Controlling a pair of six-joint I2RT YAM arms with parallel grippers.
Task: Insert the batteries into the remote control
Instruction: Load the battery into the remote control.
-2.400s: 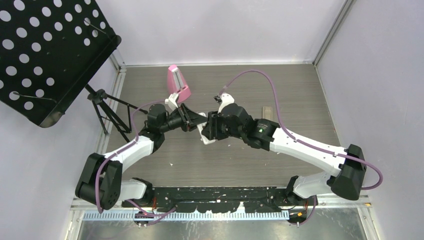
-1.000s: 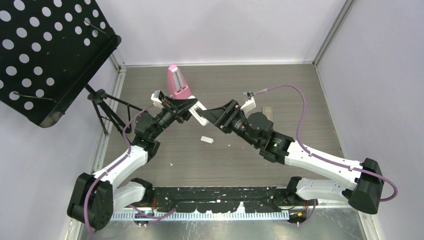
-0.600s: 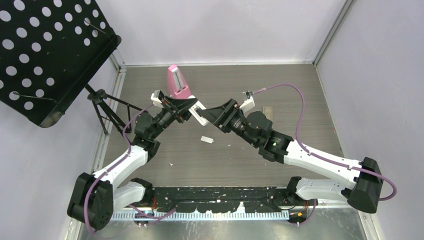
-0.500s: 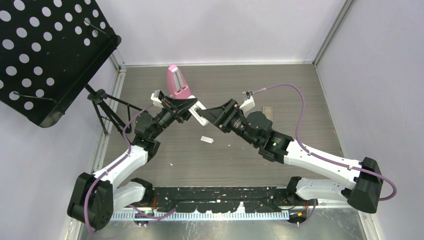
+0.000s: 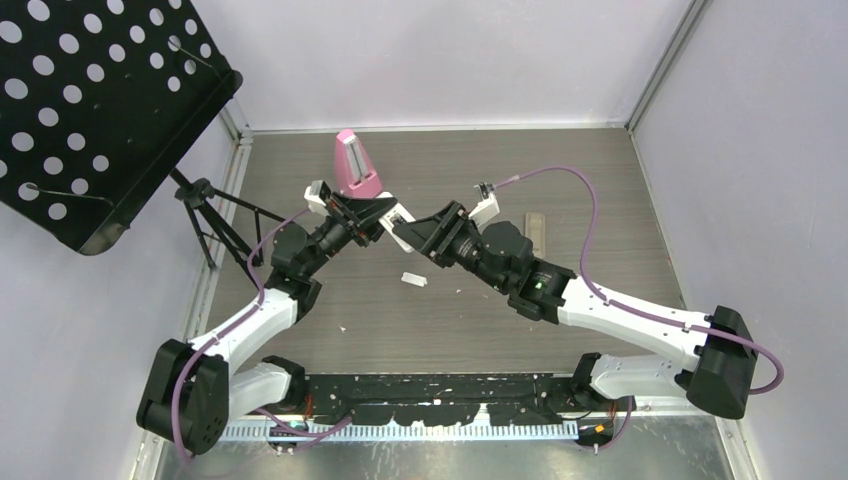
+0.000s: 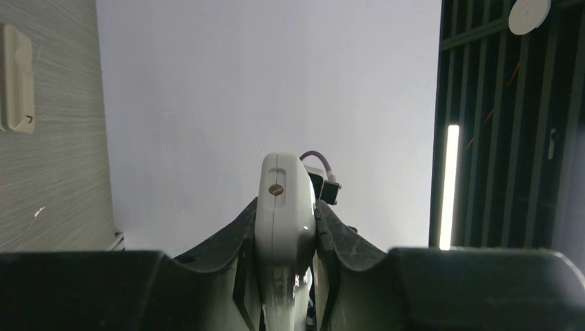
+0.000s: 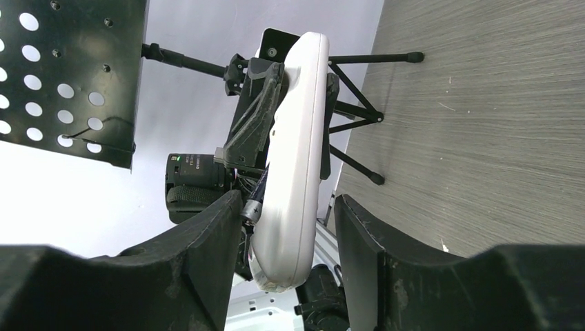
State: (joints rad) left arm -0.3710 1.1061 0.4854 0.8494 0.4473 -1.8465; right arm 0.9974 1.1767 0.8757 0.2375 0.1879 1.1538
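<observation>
Remote control [image 7: 296, 124], one, in left pincer [image 6: 286, 215], right pincer [image 7: 288, 201] straddling it

We see both arms reaching in from the near edge, wrists turned toward each other above mid-table. The left gripper [image 6: 284, 234] clamps the remote control [image 7: 296, 138] edgewise. The right gripper [image 7: 288, 214] straddles its other end, jaws parted, a thin gap on each side.

Remote control [image 7: 296, 158]: one item, white, slim, with rounded ends. We find it held clear of the table [image 5: 600, 180], mid-frame in the top view. The left claw [image 6: 285, 214] clamps it edgewise, and its free end lies between the parted fingers of the right claw [image 7: 288, 207].
</observation>
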